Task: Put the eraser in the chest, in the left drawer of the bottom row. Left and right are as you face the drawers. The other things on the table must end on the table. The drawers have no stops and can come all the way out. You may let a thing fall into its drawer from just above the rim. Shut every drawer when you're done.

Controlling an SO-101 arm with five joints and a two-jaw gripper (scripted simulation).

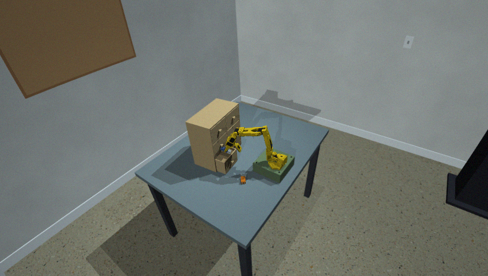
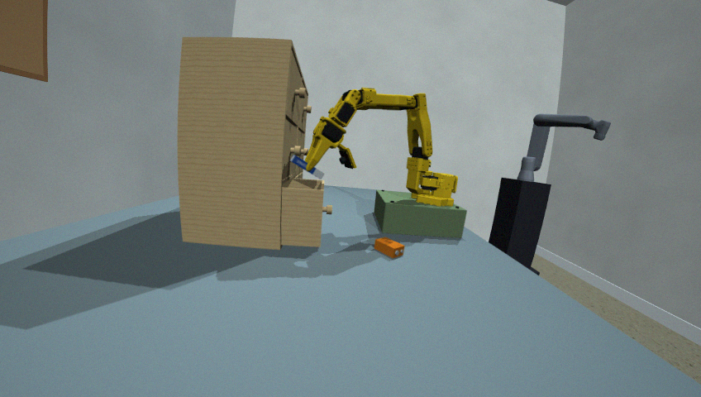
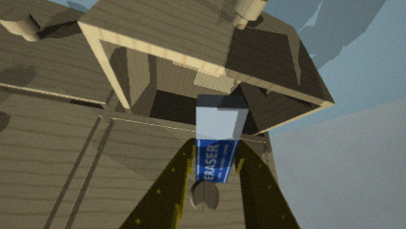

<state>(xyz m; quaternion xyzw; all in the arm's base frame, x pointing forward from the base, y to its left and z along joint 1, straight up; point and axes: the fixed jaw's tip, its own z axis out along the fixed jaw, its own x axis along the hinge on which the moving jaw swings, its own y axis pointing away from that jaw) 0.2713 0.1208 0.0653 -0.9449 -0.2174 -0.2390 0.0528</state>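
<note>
One blue-and-white eraser [image 1: 222, 149] [image 2: 305, 165] [image 3: 217, 138], its sleeve reading "ERASER", is grasped by the tool [image 1: 232, 147] [image 2: 312, 166] [image 3: 215, 159], tilted above one open bottom-row drawer [image 1: 222, 165] [image 2: 302, 213] [image 3: 210, 35]. One chest [image 1: 202, 143] [image 2: 231, 142] and one orange block [image 1: 243, 179] [image 2: 388, 247] stand on one worktop [image 1: 218, 204] [image 2: 344, 314].

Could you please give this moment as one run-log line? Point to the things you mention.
gripper [image 2: 311, 168] [image 3: 214, 159]: shut on eraser [image 2: 298, 162] [image 3: 221, 124] | eraser: tilted, above drawer | bottom-left drawer [image 1: 221, 167] [image 2: 302, 216] [image 3: 191, 35]: open

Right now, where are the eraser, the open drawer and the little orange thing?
Eraser [image 2: 318, 173] [image 3: 221, 123]: exterior and wrist views, pale end.
Open drawer [image 2: 301, 214] [image 3: 167, 40]: same views, side panel; front panel.
Orange thing [image 2: 387, 247] [image 1: 243, 179]: exterior and top views, body.
</note>
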